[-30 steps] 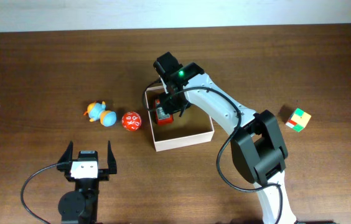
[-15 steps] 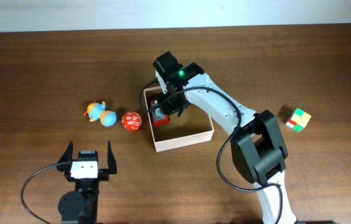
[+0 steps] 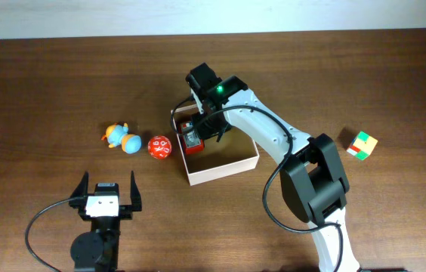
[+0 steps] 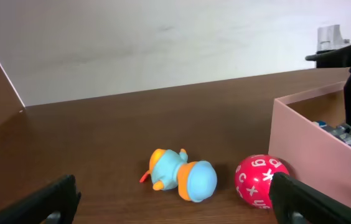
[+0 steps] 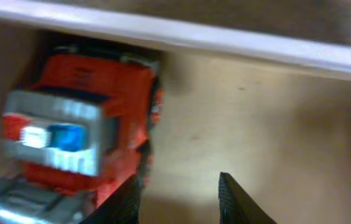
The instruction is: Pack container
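Right gripper (image 5: 180,202) is down inside the container (image 3: 224,171), at its far-left corner. The jaws are slightly apart with only bare cardboard floor between the fingertips (image 5: 241,199), so I'm gripping nothing. The red toy truck (image 5: 82,130) sits just beside my left finger, tucked against the container's white wall. It has a grey front with a blue patch, and any print on it is too blurred to read. The container sits mid-table (image 3: 47,83), turned at an angle to the table edges. Left gripper (image 3: 109,180) is near the front edge, left of centre, jaws wide apart and empty. A red ball (image 4: 261,180) lies just off the container's left wall. It has white characters, and I can make out a 6 and an x. A blue-and-orange duck toy (image 4: 185,176) is right next to the ball on its left. A multicoloured cube (image 3: 362,145) is toward the right edge, well apart from the container.
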You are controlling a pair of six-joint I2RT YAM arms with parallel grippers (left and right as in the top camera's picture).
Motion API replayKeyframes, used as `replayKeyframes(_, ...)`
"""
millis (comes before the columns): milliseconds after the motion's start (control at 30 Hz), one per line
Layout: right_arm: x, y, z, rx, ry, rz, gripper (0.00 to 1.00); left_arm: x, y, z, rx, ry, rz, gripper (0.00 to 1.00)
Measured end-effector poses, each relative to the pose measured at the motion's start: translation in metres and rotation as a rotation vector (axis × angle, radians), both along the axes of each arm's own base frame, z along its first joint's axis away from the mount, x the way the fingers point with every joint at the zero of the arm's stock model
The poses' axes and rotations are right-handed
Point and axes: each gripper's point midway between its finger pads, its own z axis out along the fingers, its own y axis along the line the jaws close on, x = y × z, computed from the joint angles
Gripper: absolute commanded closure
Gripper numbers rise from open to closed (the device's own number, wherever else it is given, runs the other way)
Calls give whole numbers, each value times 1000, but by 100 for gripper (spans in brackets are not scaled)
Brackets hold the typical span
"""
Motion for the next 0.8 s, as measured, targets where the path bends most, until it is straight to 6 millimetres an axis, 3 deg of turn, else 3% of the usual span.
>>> replayKeyframes(300, 9, -22, -1, -86, -35, -184, 64, 0, 0, 0, 0, 0, 0, 1)
replayKeyframes(800, 28, -57, -1, -61, -17, -511, 65, 0, 0, 0, 0, 0, 0, 1)
